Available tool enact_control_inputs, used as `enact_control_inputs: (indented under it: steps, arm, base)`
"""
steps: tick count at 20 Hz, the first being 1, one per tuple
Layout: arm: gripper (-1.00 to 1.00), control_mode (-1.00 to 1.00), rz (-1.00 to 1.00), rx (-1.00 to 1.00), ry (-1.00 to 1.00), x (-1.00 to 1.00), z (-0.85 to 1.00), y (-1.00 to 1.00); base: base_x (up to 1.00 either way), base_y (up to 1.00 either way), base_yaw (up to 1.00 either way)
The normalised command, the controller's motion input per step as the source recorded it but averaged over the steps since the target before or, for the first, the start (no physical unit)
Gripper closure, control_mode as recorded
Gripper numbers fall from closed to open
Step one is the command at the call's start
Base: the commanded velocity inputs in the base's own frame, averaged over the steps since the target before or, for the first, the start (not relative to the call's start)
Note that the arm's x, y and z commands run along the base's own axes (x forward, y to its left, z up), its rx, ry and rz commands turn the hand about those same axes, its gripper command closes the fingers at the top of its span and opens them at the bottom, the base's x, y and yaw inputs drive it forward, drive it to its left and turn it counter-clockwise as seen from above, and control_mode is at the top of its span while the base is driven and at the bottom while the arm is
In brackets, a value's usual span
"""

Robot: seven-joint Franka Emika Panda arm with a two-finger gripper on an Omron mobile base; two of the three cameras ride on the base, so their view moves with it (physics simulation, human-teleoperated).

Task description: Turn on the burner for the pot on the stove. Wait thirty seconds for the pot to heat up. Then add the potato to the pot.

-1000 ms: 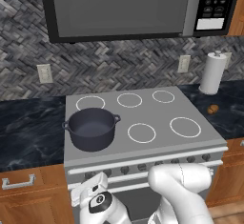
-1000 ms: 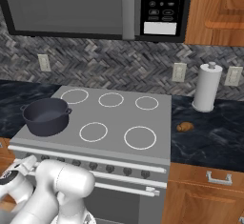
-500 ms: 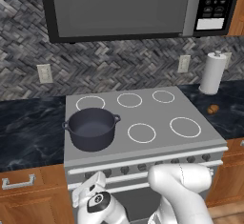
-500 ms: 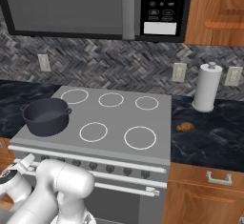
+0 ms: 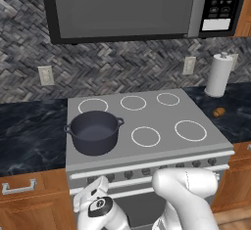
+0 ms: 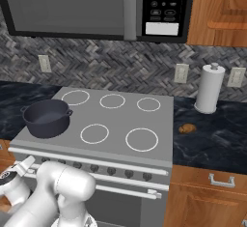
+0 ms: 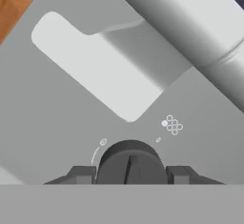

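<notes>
Clearly the fingers (image 7: 129, 175) bracket a dark knob (image 7: 129, 163) without visibly clamping it, a stiff ridged part best pinched across its rib and twisted, while the pot (image 5: 93, 131) sits above on the stove (image 5: 206, 143) and the light, firm potato (image 5: 218, 112) lies far right on the bench (image 5: 29, 131).

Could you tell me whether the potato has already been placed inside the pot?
No, the potato lies on the dark counter to the right of the stove, while the pot on the front left burner looks empty.
</notes>
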Motion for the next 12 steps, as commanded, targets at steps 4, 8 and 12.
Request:
enact_control_inputs:
  steps: [4, 8, 12]
  arm:
    - [1.00, -1.00, -0.01, -0.05, 0.03, 0.00, -0.01, -0.04]
    - [-1.00, -1.00, 0.00, 0.00, 0.00, 0.00, 0.00, 0.00]
    - [-1.00, -1.00, 0.00, 0.00, 0.00, 0.00, 0.00, 0.00]
  base:
    - [0.00, 0.00, 0.00]
    - [0.00, 0.00, 0.00]
    - [0.00, 0.00, 0.00]
